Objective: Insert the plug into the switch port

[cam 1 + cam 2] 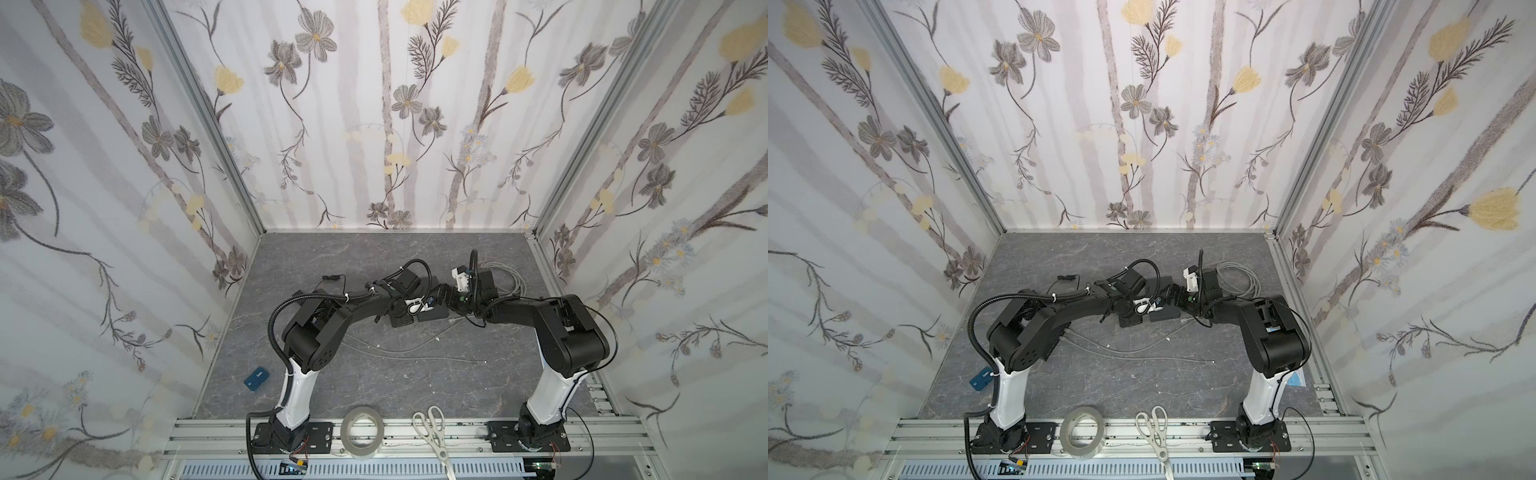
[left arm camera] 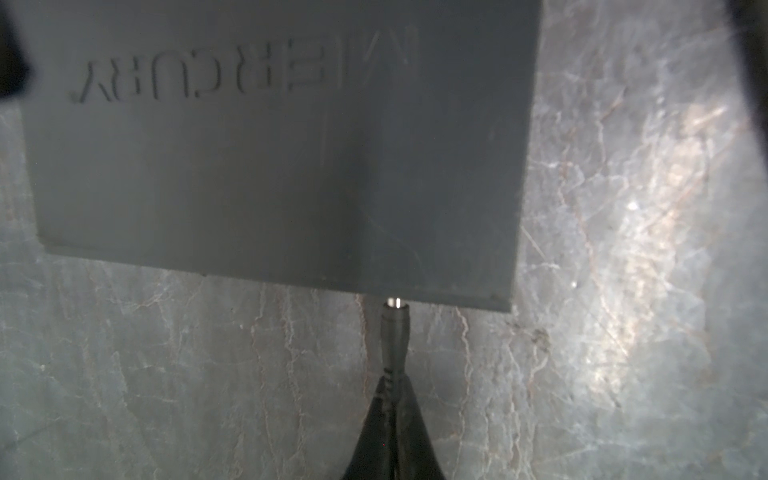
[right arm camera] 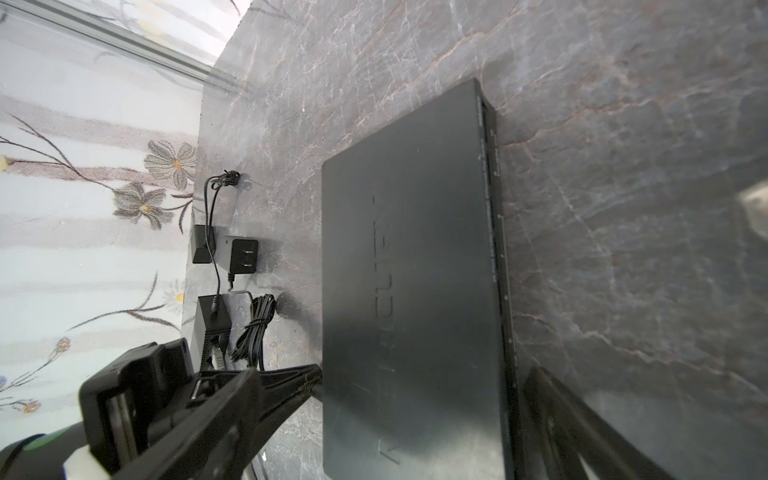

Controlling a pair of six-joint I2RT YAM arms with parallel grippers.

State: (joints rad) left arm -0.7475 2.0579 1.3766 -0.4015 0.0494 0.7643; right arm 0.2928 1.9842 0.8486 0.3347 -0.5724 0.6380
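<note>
The switch (image 2: 274, 166) is a flat dark grey box lying on the marbled table; both top views show it between the two wrists (image 1: 433, 312) (image 1: 1165, 314). The plug (image 2: 395, 332) is a black barrel with a metal tip. That tip touches the switch's near edge, and whether it sits in a port is hidden. My left gripper (image 2: 392, 384) is shut on the plug's rear. My right gripper (image 3: 397, 374) is open, one finger (image 3: 557, 415) beside the switch's long edge and the opposite finger standing off the far side. The right wrist view shows the left gripper's tip reaching the switch's side.
A black power adapter (image 3: 243, 253), a small black box (image 3: 214, 311) and a bundled black cord (image 3: 253, 328) lie near the wall. A grey cable coil (image 1: 503, 278) sits at the back right and loose grey cables (image 1: 399, 353) in the middle. Tape roll (image 1: 362, 430), scissors (image 1: 432, 432) and a blue object (image 1: 256, 378) lie at the front.
</note>
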